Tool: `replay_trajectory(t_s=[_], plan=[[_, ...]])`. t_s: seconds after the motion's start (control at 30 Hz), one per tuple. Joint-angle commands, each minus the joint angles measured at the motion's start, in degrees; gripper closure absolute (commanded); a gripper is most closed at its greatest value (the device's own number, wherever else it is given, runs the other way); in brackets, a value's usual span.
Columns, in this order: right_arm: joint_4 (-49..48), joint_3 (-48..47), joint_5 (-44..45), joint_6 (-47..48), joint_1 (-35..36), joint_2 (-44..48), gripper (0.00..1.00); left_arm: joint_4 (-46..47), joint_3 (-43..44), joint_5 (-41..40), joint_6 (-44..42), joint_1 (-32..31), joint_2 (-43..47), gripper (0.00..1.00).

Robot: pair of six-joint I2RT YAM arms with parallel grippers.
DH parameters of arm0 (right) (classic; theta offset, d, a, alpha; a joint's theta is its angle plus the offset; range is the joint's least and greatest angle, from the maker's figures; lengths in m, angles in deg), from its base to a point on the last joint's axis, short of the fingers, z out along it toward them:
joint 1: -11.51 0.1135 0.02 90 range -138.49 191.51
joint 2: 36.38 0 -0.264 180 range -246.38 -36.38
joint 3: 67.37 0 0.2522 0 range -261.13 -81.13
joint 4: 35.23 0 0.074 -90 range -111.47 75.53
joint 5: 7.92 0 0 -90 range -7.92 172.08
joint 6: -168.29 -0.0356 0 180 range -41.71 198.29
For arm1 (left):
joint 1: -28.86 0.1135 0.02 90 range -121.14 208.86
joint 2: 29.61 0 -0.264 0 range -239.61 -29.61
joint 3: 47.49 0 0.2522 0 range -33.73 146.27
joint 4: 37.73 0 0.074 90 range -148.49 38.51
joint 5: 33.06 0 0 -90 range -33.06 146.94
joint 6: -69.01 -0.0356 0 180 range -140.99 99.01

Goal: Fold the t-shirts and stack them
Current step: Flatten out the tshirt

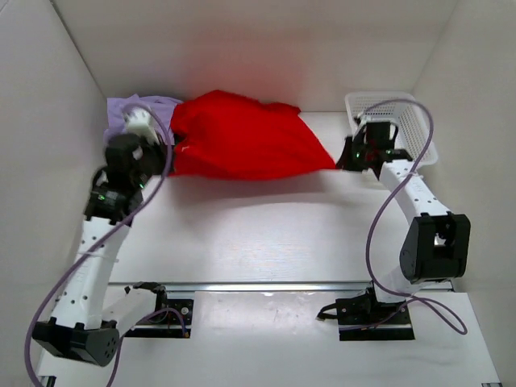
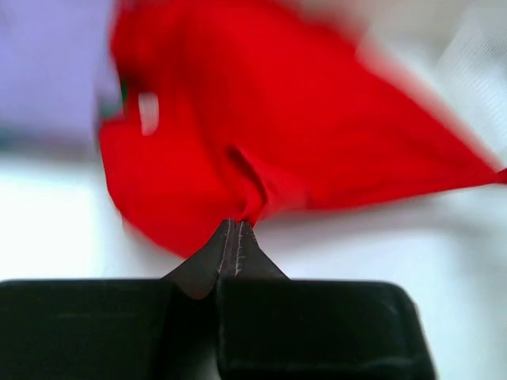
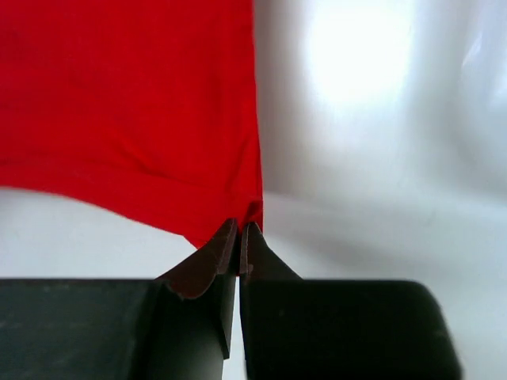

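Two grippers: both pinched fully closed on cloth. The left gripper (image 2: 236, 228) has a bunched fold at one end, the right gripper (image 3: 240, 228) has a corner at the other.
Held item: red t-shirt (image 1: 242, 141), upper centre of the top view, spread between the two arms.
Why held so: we read this as pulling the shirt taut sideways to flatten it before laying it on the table (image 1: 258, 234) for the first fold. That's our judgement.
Contact: we can't tell whether the lower edge touches the table.
Cloth: plain bright red, soft, matte. Creases fan out from the left pinch, and the edge above the right pinch runs straight.
Shape: broad on the left, tapering to a point at the right gripper.
Stack: lavender t-shirt (image 1: 129, 106), upper left, just behind the left gripper, partly covered by the red one.
Basket: white mesh basket (image 1: 423, 133), upper right, beside the right arm. We can't see any contents.
View quality: left wrist view is blurred, so fine detail there is unreliable.
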Motion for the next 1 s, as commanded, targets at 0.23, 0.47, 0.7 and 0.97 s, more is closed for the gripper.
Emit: replay_trajectory(t_s=[0.23,0.47,0.7,0.97], plan=[[10.71,19.50,0.44,-8.71,2.75,14.96,1.00,-8.49,-34.44,6.62,16.51,-6.18,25.69,1.00],[18.11,24.68,2.11,-7.40,1.62,15.77,1.00,-16.94,-36.13,10.41,15.55,-6.09,28.88,1.00],[21.80,27.24,1.14,-5.55,1.17,15.50,1.00,-16.00,-33.14,10.59,13.26,-6.26,27.66,1.00],[21.54,28.56,1.41,-4.50,-0.31,18.05,1.00,-6.06,-26.55,8.66,6.77,-3.89,13.60,1.00]])
